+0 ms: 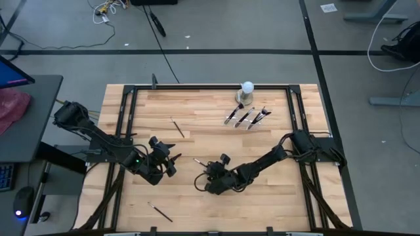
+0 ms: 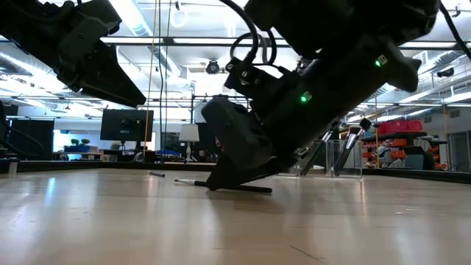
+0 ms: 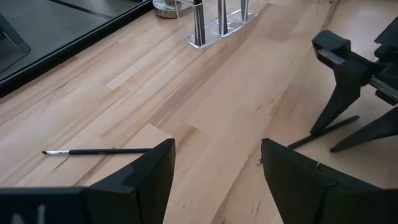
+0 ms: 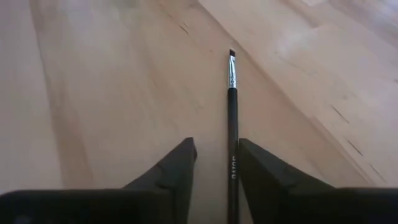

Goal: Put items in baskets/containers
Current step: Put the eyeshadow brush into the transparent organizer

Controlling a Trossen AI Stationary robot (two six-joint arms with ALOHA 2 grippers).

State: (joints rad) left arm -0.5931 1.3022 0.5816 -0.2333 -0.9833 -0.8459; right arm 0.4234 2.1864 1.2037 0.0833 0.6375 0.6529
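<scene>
A thin dark makeup brush (image 4: 232,93) with a silver ferrule lies flat on the wooden table. Its handle runs back between the fingers of my right gripper (image 4: 217,149), which is low over the table's middle (image 1: 207,176) and open. In the low view the fingertips (image 2: 217,180) reach the tabletop over the brush (image 2: 250,188). My left gripper (image 1: 172,164) hovers open and empty to the left. The clear tray (image 1: 248,117) at the far side holds several brushes. Two more brushes lie loose: one at the far left (image 1: 177,126), one near the front edge (image 1: 159,212). My right gripper stands astride the brush's handle (image 4: 233,168), slanting down from the table's right, fingers along the brush. The handle lies close against one finger (image 4: 261,174) and away from the other; I cannot tell whether it touches. The brush rests flat on the table.
A white ball on a grey round base (image 1: 247,87) stands at the far edge behind the tray. A black frame (image 1: 125,118) borders the table. Bare wood lies between the two grippers and toward the near edge.
</scene>
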